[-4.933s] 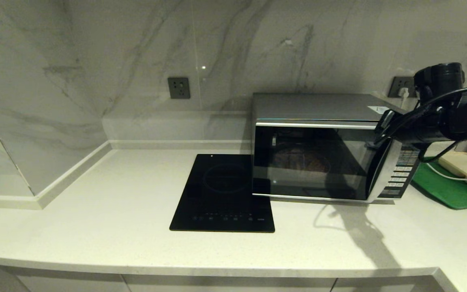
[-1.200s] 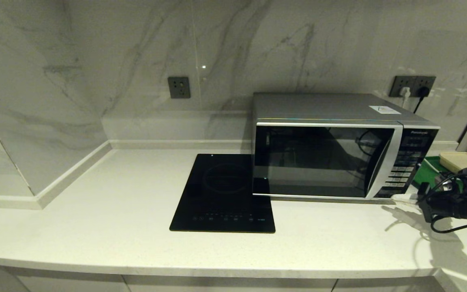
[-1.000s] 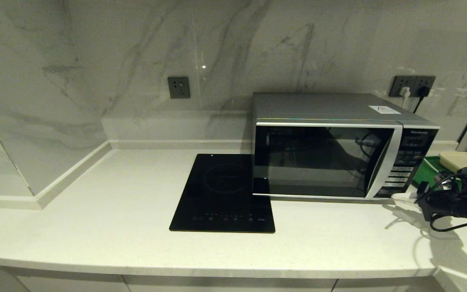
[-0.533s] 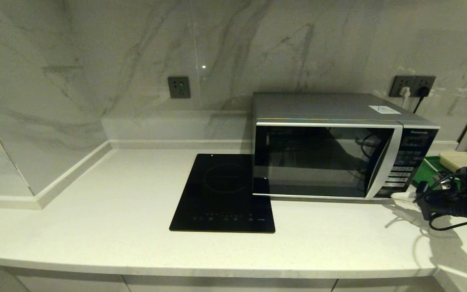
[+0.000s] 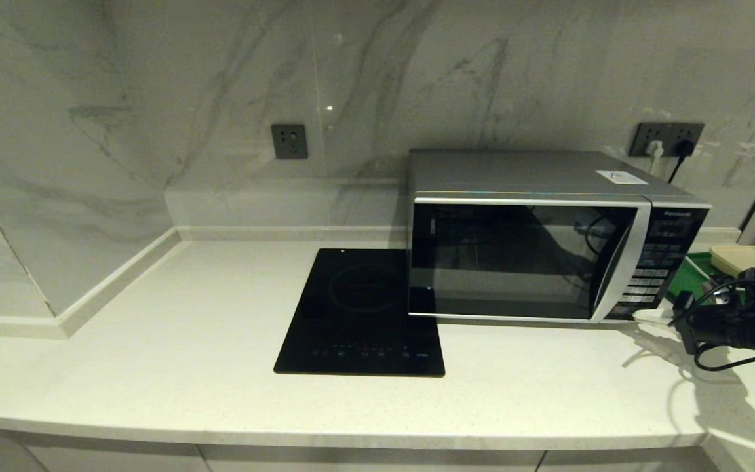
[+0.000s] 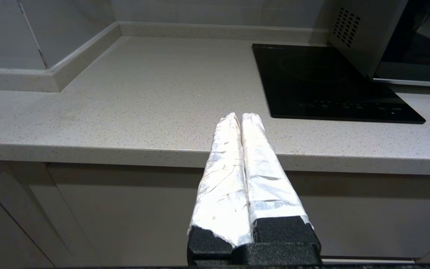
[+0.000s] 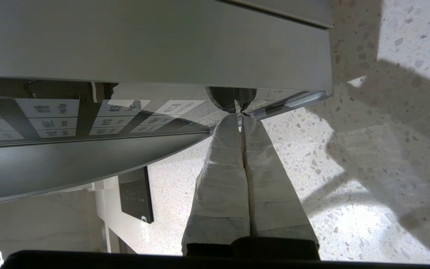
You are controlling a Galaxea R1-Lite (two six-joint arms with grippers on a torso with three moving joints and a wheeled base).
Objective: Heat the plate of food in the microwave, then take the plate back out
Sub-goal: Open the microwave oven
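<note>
Pale speckled stone countertop (image 5: 154, 367) runs under everything I can see, backed by grey-veined marble wall. Nearest me, my left gripper (image 6: 242, 116) hangs parked off the counter's front edge, its foil-wrapped fingers pressed together on nothing. Further in lies the flat black glass induction cooktop (image 5: 359, 314), and beside it stands the large silver boxy microwave with its dark glass door (image 5: 535, 242) closed. My right gripper (image 7: 239, 117) sits low at the microwave's lower right front corner, under the keypad panel, fingers likewise pressed together and empty, tips at the bottom edge of the case. I cannot see the small lilac plate of food anywhere; presumably it is behind the dark glass. I'd judge it light, rigid, and slick-glazed, with loose sticks that slide if tilted, so I'd pinch the rim and keep it level. Behind my right arm lie a green mat (image 5: 695, 278) and a beige lidded box (image 5: 741, 257).
</note>
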